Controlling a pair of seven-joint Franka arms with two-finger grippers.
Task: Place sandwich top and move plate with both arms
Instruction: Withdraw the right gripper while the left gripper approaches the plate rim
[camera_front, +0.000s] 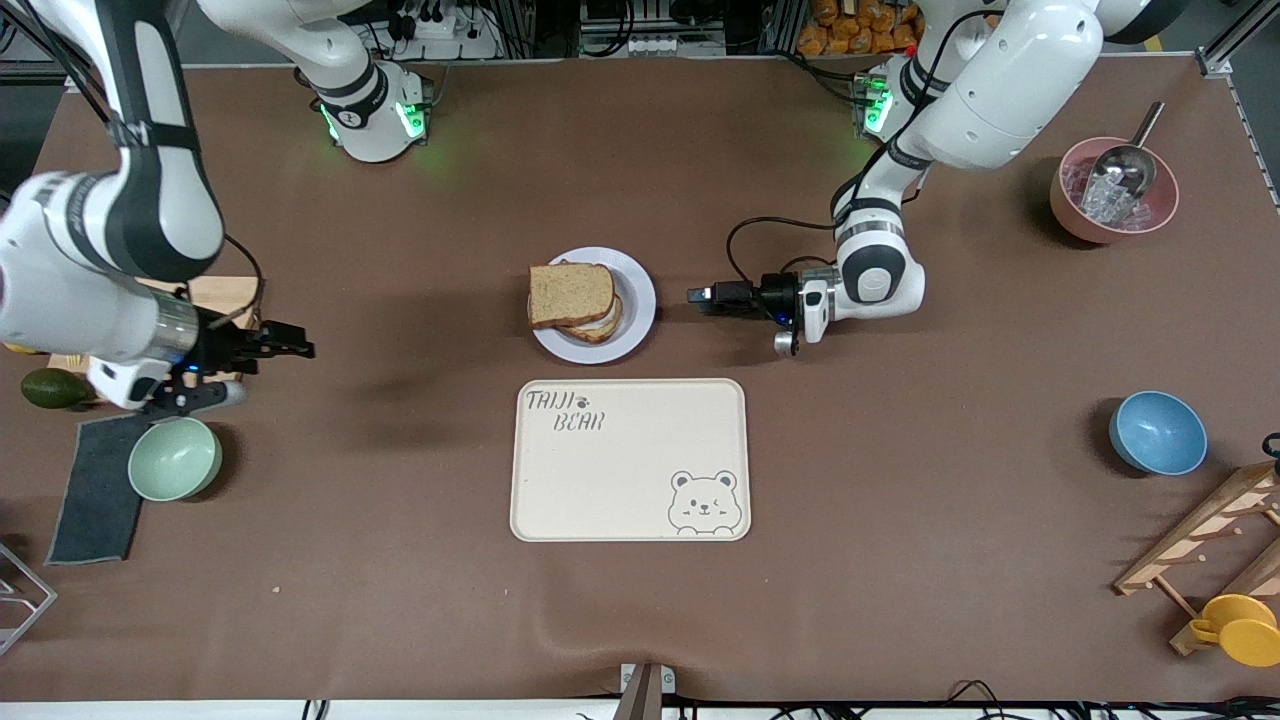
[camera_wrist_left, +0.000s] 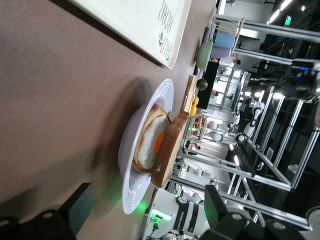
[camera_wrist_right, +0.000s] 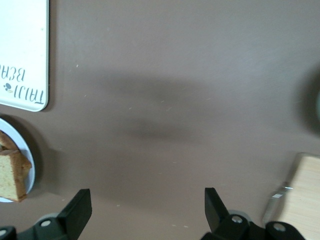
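Note:
The sandwich top (camera_front: 570, 294), a plain brown slice, lies on the egg-bearing bread slice (camera_front: 598, 322) on the round pale plate (camera_front: 640, 300) at the table's middle. In the left wrist view the sandwich top (camera_wrist_left: 168, 150) only partly covers the egg slice (camera_wrist_left: 150, 142) on the plate (camera_wrist_left: 131, 170). My left gripper (camera_front: 697, 295) is open and empty, low beside the plate toward the left arm's end, pointing at it; it also shows in the left wrist view (camera_wrist_left: 147, 205). My right gripper (camera_front: 298, 348) is open and empty, up over bare table toward the right arm's end; the right wrist view (camera_wrist_right: 146, 202) shows the plate's edge (camera_wrist_right: 30, 165).
A cream bear tray (camera_front: 630, 460) lies nearer the camera than the plate. A mint bowl (camera_front: 175, 458), dark cloth (camera_front: 95, 490), avocado (camera_front: 52, 388) and wooden board (camera_front: 225, 295) are at the right arm's end. A blue bowl (camera_front: 1157, 432), pink bowl with scoop (camera_front: 1113, 190) and wooden rack (camera_front: 1200, 540) are at the left arm's end.

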